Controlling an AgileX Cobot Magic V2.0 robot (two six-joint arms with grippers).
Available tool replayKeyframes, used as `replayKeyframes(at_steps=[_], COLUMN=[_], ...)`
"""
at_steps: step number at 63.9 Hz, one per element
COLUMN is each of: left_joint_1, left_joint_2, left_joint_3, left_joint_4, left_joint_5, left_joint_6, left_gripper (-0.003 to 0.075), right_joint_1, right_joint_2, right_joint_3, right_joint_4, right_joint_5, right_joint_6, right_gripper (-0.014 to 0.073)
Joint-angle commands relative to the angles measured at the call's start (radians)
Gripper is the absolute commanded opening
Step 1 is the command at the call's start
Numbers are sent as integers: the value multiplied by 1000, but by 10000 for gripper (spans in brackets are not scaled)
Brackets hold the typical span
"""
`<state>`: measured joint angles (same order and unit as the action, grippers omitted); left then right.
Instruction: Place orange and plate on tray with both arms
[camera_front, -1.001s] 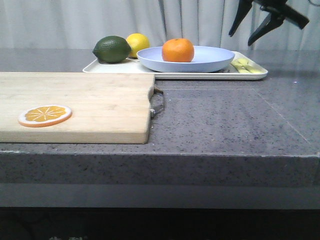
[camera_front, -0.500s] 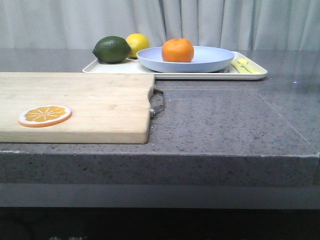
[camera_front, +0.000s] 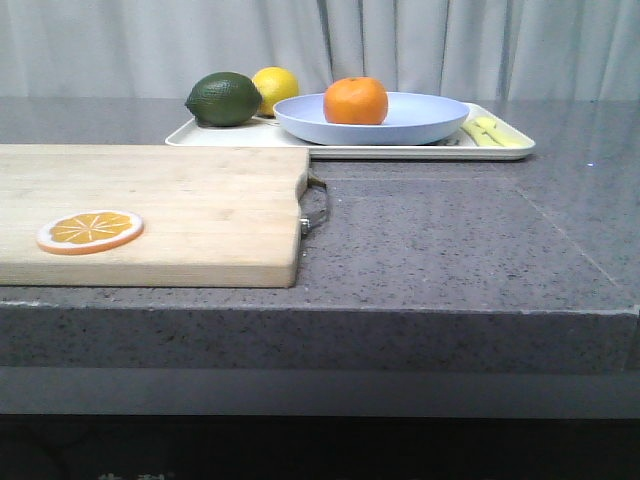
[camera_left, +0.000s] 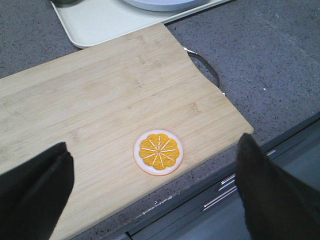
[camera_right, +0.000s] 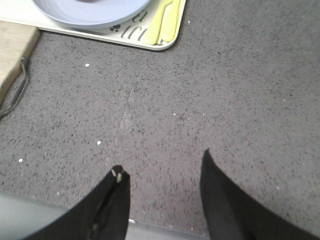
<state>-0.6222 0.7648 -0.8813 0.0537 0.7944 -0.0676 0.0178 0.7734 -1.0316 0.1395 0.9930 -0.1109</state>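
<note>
Gone from the front view was the right arm, which a second earlier had hung above the tray's far right corner; nothing on the counter had shifted. On the tray sat the plate, with the orange resting in it, beside a dark green avocado and a lemon. Nearer than the tray, an orange slice lay on the cutting board. The left tool was spread wide and the right tool about half open, both holding nothing.
</note>
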Motion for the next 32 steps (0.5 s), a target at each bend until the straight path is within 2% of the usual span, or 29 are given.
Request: replayKeyframes(at_steps=[1,17,32], left_joint_1=[2,2,2], left_joint_2=[3,3,3], left_joint_3=[-25,-25,-25], left_joint_4=[-4,-4,-4], left_joint_5=[-67,-67,-67], left_joint_6=[-8,-8,-8], left_gripper=[631,630,629], right_joint_1=[-5,-5,-5], right_joint_2=[-126,-429,-457], right_joint_3=[66,252,278], right_joint_4=[-8,-8,-7], right_joint_5=[-94,-105,-102], right_joint_6=[-14,-9,7], right_gripper=[358,358,358])
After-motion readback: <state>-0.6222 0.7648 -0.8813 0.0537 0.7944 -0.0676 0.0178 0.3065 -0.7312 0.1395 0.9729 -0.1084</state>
